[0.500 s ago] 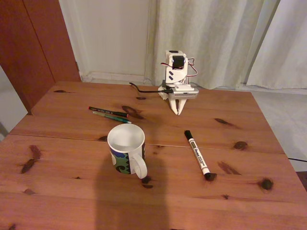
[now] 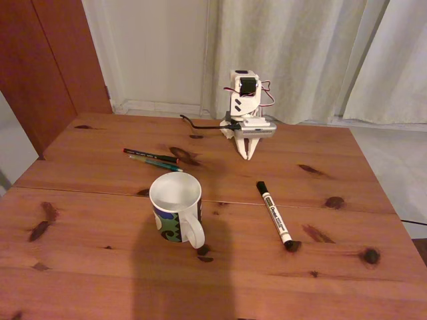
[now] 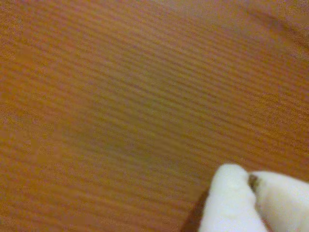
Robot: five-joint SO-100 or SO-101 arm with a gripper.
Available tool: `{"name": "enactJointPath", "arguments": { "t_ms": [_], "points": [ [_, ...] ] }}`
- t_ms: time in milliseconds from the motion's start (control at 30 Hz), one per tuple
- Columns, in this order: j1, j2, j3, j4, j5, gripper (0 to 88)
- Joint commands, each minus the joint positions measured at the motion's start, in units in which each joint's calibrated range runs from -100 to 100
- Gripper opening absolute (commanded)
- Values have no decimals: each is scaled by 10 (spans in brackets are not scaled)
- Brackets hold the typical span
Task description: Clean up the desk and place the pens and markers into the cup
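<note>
Fixed view: nothing has moved in the last half-second, the gripper point(image 2: 249, 156) pressed together and empty at upper centre of the tabletop point(image 2: 80, 267), so pens point(image 2: 152, 159) and marker point(image 2: 275, 215) still lie outside the cup point(image 2: 176, 207).

The wrist view is blurred: the bench point(image 3: 120, 106) shows as smeared reddish grain, and the white jaws are cut off by the lower right corner. In the fixed view the marker's point(image 2: 275, 215) printed text is too small to read. The mug point(image 2: 176, 207) hides part of its own swirl pattern. The bench's near edge runs out of frame.
</note>
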Motion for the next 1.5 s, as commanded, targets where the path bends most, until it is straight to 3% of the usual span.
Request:
{"name": "enactJointPath", "arguments": {
  "t_ms": [0,400,533,733,933,1200,1467],
  "points": [
    [-3,2,4,10,6,8],
    [15,2,4,10,6,8],
    [78,6,5,7,6,8],
    [239,2,4,10,9,8],
    [302,3,-4,5,-7,8],
    [349,65,-171,14,-9,8],
    [405,275,-339,14,-11,8]
  ]
}}
